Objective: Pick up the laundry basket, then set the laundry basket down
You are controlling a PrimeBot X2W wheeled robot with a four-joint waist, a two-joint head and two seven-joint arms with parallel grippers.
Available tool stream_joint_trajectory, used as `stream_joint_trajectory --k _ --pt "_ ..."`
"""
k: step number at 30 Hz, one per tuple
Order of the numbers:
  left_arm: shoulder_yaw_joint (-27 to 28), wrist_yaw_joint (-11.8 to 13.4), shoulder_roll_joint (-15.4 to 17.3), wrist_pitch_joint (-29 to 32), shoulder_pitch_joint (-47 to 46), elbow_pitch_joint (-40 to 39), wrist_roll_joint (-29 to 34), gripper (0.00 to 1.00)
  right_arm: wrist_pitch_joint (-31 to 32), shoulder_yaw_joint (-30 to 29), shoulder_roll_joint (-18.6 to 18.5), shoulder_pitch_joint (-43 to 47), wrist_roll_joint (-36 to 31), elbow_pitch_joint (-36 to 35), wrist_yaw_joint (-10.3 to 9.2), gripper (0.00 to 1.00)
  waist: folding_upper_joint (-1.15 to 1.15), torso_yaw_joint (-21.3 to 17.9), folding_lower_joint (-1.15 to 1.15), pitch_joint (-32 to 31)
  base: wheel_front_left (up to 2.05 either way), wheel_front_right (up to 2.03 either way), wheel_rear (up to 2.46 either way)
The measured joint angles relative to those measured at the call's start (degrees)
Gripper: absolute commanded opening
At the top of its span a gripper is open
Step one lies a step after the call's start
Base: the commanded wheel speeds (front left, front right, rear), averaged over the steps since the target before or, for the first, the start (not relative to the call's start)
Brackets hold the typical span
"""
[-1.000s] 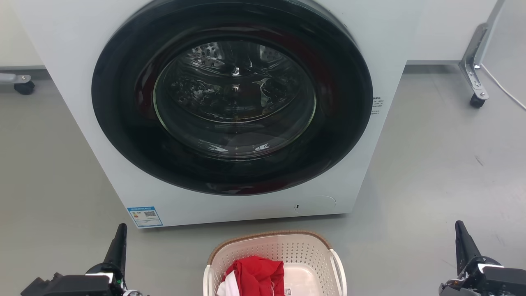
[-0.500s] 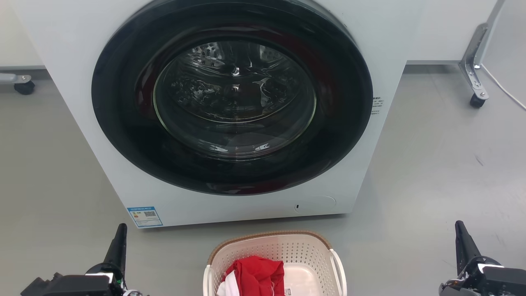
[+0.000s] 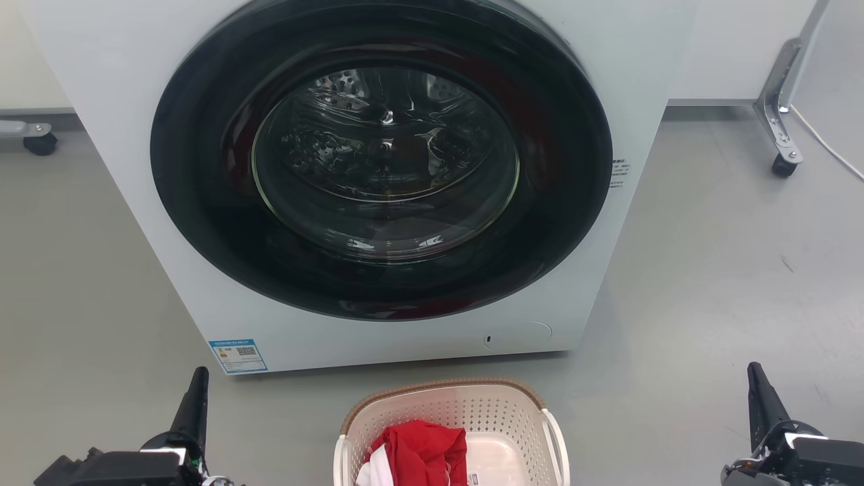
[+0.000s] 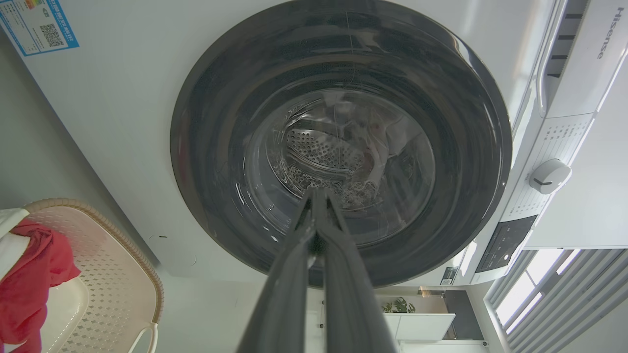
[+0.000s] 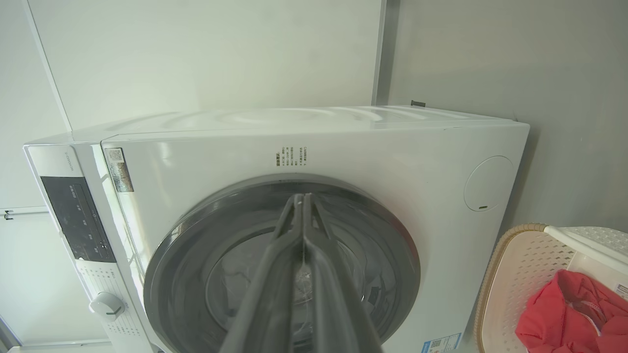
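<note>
Pinched narrow and empty, my left claw (image 4: 314, 194) and right claw (image 5: 300, 198) flank the laundry basket (image 3: 472, 409), grey floor (image 3: 283, 432) between us.

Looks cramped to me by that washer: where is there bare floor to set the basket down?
Bare floor lies left of the washer, ahead of the left gripper. A wider patch lies right, between washer, castor and right gripper. Tightest: the strip between washer and basket.
</note>
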Motion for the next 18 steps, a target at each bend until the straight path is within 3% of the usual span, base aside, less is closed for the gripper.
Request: stream_joint_trajectory --k 18 --pt "0.00 0.00 0.00 0.00 0.00 -0.01 0.00 0.00 0.00 0.00 0.00 0.00 0.07 0.00 0.00 0.00 0.00 0.00 0.00 0.00 0.00 0.00 0.00"
